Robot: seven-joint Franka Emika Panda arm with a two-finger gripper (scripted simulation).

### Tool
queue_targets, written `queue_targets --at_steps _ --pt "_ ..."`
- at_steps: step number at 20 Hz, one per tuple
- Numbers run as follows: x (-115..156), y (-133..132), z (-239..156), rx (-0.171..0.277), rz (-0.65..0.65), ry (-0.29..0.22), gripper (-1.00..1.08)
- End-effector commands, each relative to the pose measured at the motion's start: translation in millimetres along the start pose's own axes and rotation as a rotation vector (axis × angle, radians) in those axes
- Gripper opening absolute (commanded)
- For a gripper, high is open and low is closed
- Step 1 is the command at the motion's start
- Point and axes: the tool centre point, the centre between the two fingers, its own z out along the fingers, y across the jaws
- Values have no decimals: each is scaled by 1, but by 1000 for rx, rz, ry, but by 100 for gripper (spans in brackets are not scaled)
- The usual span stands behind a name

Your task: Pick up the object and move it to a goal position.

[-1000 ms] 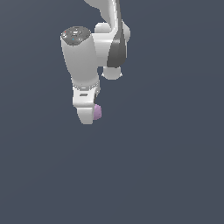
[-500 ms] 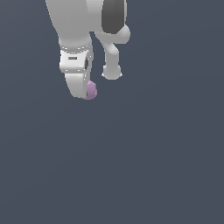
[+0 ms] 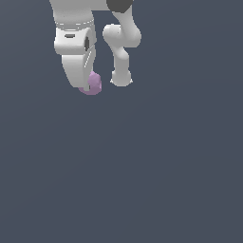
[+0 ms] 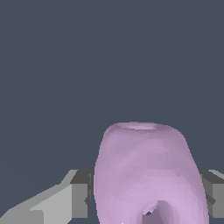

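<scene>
The gripper is clenched on the object, a small pale purple lump. In the exterior view the object protrudes from the lower end of the white hand, toward the exterior view's right of the fingertips, and is partly covered by one of the hand's fingers. The hand hangs in the upper part of that view, toward the exterior view's left.

In the wrist view the object fills the space between the two fingers. One grey pad touches each flank of the lump. A dark dimple or hole is visible near the edge of the lump closest to the camera. The far end of the lump is flattened and slightly darker in tone.

A second white arm link, with a rounded joint and a flared end, hangs just beside the hand on the exterior view's right. A dark patch marks the arm at the top edge of the frame.

The background is a uniform dark blue-grey surface. Whether the object touches it cannot be told.

No brand, label or writing is legible on the arm, the hand or the object in either view.
</scene>
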Motion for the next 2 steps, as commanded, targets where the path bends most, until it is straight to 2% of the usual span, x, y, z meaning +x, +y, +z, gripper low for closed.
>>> queue_targets --at_steps 1,2 --pt "-1 -2 -4 1 0 0 -100" --pt "-1 -2 -4 1 0 0 -100"
